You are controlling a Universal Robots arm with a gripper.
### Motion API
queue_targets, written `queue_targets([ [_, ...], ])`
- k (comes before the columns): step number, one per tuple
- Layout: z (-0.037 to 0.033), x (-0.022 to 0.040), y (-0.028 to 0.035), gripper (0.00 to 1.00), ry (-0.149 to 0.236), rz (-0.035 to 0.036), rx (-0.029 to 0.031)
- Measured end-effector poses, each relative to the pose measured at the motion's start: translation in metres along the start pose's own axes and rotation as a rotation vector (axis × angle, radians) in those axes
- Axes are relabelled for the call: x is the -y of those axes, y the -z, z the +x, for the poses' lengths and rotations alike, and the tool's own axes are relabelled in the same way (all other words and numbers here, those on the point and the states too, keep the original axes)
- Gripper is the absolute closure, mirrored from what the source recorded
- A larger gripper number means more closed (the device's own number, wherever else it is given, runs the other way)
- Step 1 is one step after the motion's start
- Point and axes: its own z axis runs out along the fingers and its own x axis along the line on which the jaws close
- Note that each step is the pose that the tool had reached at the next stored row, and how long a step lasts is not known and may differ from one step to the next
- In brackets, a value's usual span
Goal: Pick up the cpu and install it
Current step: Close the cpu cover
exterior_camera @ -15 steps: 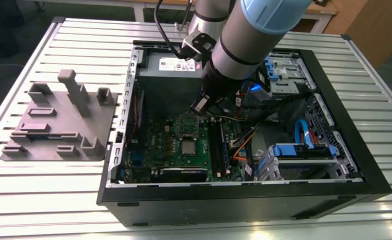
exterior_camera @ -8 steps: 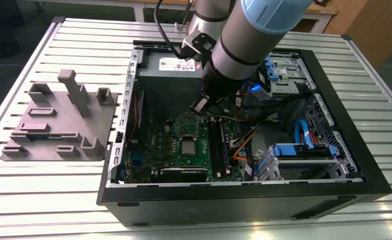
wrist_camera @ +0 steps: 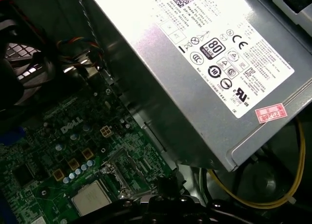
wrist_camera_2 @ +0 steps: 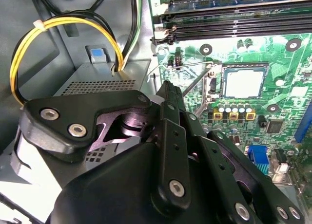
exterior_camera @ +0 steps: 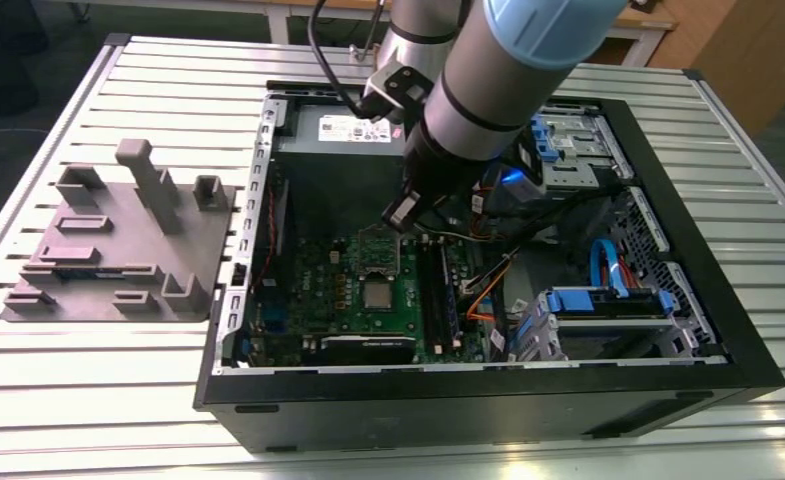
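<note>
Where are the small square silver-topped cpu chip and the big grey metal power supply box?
cpu (wrist_camera_2: 243, 83), second wrist view, middle of its metal top.
grey power supply box (wrist_camera: 204, 73), first wrist view, its labelled face.

**CPU seated in socket**

Small flat square cpu (exterior_camera: 377, 295) (wrist_camera_2: 244, 83) (wrist_camera: 91, 198) with silver-grey metal top, lying level (face up) within the socket on the green motherboard (exterior_camera: 315, 290), inside the open computer case (exterior_camera: 712, 330).

Exterior view: high, looks down on the open computer case (exterior_camera: 499, 390). Both wrist views sit close inside, sharing the green motherboard (wrist_camera_2: 253, 53) (wrist_camera: 44, 156) and cpu (wrist_camera_2: 243, 83) (wrist_camera: 91, 199).
</note>
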Motion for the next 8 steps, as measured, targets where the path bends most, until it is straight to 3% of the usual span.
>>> queue_targets([
  [8,0.0068,0.004,0.0015,0.9,0.012,0.0006,-0.0031],
])
